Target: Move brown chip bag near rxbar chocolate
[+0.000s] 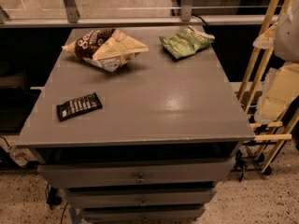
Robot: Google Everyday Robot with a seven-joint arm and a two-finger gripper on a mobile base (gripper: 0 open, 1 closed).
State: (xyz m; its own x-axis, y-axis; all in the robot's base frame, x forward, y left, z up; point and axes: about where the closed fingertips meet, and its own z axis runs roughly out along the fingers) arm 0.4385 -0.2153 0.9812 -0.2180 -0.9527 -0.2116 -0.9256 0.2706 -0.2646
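The brown chip bag (105,48) lies crumpled at the far left of the grey cabinet top (163,106), its dark-brown face with white lettering to the left and its tan side up. The rxbar chocolate (79,106), a small flat black wrapper with white text, lies near the front left, well apart from the bag. My gripper is in view. Only pale rounded parts (282,90) show at the right edge, beside the cabinet.
A smaller green chip bag (187,41) lies at the far right of the top. The cabinet has drawers (140,174) below. A wooden rack (261,73) stands close to the right side. A glass railing (126,17) runs behind the cabinet.
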